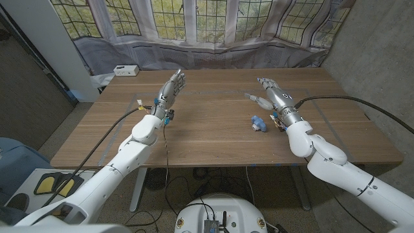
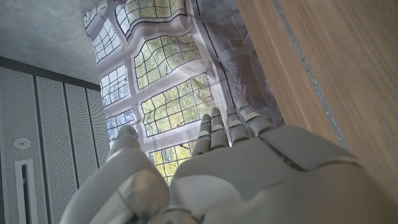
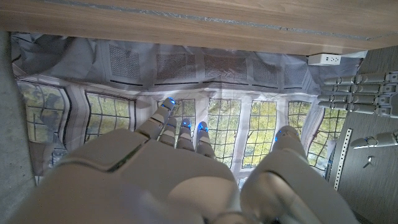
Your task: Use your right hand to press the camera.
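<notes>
A small blue and white toy camera lies on the wooden table, right of the middle. My right hand hovers just behind and to the right of it, fingers straight and apart, holding nothing and not touching it. From the right wrist view the fingers of that right hand point toward the windows. My left hand is raised over the table's left half, fingers stretched out and empty; its palm shows in the left wrist view. Its fingers also show in the right wrist view.
A white socket box sits at the table's far left corner and appears again in the right wrist view. Thin tape lines mark a rectangle on the tabletop. Curtained windows stand behind the table.
</notes>
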You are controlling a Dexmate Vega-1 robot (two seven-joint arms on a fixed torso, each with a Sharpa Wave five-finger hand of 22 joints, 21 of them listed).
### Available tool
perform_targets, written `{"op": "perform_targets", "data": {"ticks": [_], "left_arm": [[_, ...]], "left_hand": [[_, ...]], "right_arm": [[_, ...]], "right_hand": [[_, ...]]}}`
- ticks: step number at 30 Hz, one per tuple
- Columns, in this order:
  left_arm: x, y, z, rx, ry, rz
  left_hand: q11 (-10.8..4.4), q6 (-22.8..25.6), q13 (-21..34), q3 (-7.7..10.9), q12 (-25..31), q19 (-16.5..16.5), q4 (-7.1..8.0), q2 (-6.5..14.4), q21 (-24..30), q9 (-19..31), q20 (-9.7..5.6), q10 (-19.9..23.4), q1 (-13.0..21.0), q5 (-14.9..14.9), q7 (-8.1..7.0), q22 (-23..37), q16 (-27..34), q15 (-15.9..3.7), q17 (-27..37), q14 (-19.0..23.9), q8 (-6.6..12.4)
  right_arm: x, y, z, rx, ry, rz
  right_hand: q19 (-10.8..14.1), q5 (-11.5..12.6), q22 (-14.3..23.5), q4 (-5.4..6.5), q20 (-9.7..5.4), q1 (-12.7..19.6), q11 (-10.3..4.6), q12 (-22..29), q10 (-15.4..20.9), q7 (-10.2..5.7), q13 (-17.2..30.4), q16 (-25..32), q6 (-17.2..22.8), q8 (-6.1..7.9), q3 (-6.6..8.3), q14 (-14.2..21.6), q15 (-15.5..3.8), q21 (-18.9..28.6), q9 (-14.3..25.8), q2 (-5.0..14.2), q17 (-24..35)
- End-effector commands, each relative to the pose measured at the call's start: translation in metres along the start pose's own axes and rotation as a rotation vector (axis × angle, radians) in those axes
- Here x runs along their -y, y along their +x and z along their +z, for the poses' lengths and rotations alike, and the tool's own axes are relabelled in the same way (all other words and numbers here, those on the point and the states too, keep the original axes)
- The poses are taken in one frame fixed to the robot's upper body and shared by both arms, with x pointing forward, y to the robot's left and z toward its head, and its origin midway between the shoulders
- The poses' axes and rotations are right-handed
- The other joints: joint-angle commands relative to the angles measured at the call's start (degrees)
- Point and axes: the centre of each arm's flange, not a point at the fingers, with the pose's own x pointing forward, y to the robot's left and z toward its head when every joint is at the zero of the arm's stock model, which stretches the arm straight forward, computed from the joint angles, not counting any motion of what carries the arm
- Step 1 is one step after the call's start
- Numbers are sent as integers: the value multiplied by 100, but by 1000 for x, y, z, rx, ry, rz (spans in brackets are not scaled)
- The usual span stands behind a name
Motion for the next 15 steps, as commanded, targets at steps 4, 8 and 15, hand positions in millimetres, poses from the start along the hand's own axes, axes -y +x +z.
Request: {"op": "perform_targets", "data": {"ticks": [4,8,15], "left_arm": [[7,11,1,31,-30,3],[11,8,-5,30,-53,12],[9,6,-7,19,-66,18]], "left_hand": [[10,31,14,27,49,33,-18,-14,-21,17,93,33,80,-5,49,3,13,32,8,48,29],[2,42,14,28,54,38,-19,-17,-32,17,96,52,83,-5,50,3,9,38,9,56,31],[16,66,14,30,58,52,-19,-20,-46,17,103,73,87,-6,47,2,11,41,9,87,35]], "right_arm": [[10,15,-8,24,161,-40],[9,18,-10,41,210,-42],[9,23,-15,41,314,-51]], "right_hand": [[272,11,-5,-21,-3,55,33,47,162,65,-7,56,164,56,22,186,32,67,0,11,7],[368,10,-5,-21,1,68,38,56,239,121,-7,62,302,88,30,257,45,69,2,15,10],[584,6,-4,-4,16,53,33,60,339,136,-7,126,322,59,25,479,65,95,2,13,29]]}}
